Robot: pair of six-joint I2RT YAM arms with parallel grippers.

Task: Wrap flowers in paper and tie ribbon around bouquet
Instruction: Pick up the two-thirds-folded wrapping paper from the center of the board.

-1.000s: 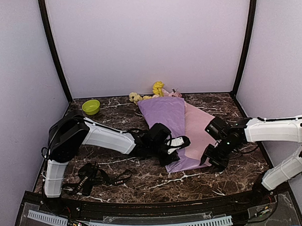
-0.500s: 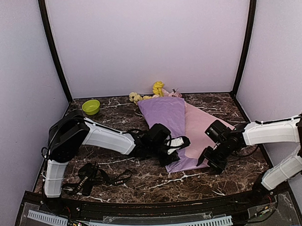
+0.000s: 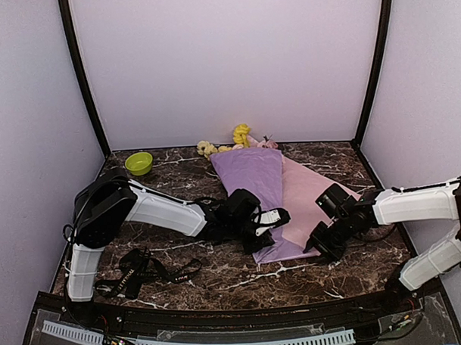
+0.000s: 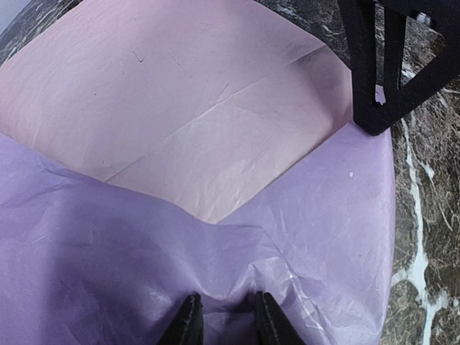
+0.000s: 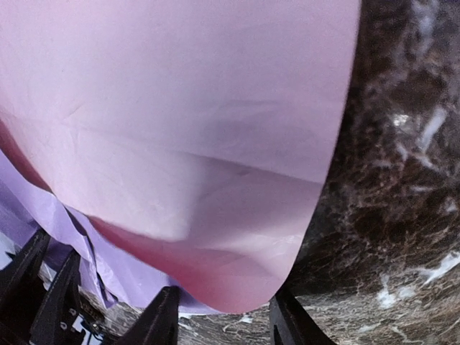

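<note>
The lilac paper (image 3: 252, 175) lies folded over the flowers (image 3: 240, 136), whose yellow and cream heads stick out at its far end. Its pink inner face (image 3: 311, 194) lies spread to the right. My left gripper (image 4: 226, 327) is shut on a pinched ridge of the paper (image 4: 237, 287) near the narrow lower end. My right gripper (image 5: 224, 323) is open, its fingers on either side of the pink flap's lifted near corner (image 5: 244, 280). The black ribbon (image 3: 147, 270) lies loose on the table at the front left, away from both grippers.
A green bowl (image 3: 139, 163) stands at the back left of the dark marble table (image 3: 242, 274). In the left wrist view, the right gripper's black frame (image 4: 381, 65) shows at the paper's right edge. Booth walls close in the back and both sides.
My right gripper has come down slightly onto the pink flap's near corner, and its jaws have narrowed. The left arm and the paper it holds have not moved.
</note>
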